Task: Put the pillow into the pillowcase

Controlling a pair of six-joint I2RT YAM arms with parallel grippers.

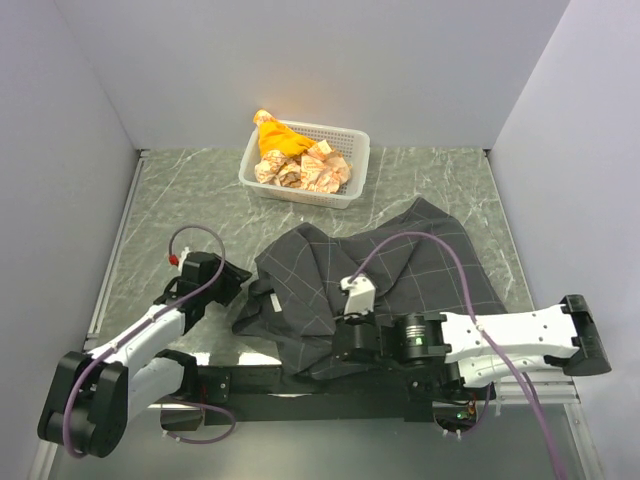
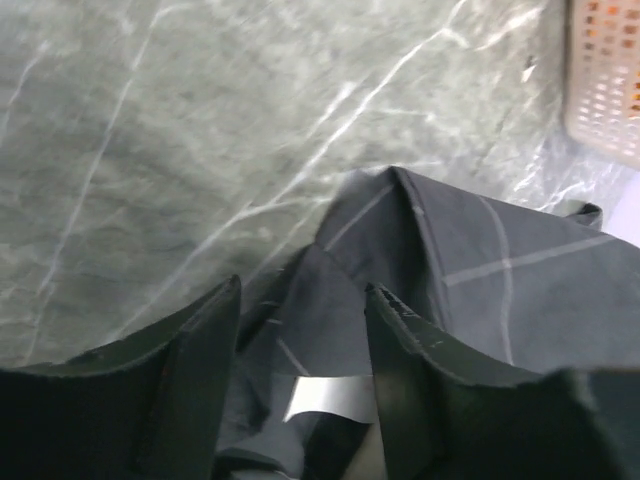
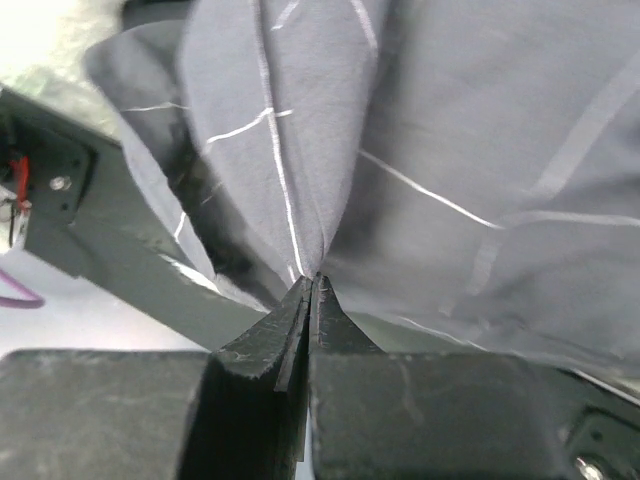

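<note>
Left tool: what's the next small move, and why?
Probably close the left tool on the pillowcase edge. Its jaws stand open astride a fold of the fabric, while the right tool is shut on another pinch of it.

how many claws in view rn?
2. Left claw sits at the pillowcase's left edge, open, fabric in its gap. Right claw is at the near edge, shut on the fabric. Neither is hidden.
</note>
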